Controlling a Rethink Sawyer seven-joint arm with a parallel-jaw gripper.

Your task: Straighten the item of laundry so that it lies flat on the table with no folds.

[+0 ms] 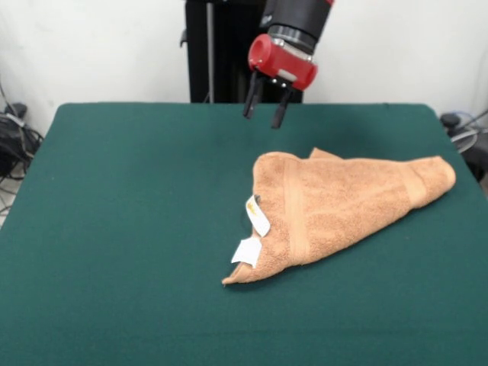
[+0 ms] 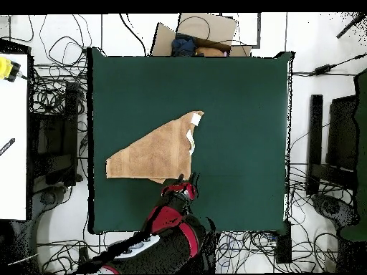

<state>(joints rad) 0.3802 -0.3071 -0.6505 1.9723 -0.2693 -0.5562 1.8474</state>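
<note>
Seeing from my remote seat:
gripper (image 1: 265, 107): top centre of front view, hanging above the table (image 1: 122, 229), jaws parted, nothing held
towel (image 1: 343, 206): right of centre in front view, folded into a rough triangle, not flat
tags (image 1: 252, 232): two white ones at towel's left edge
overhead: gripper (image 2: 188, 179) just below towel (image 2: 154, 154), beside its lower edge
</note>
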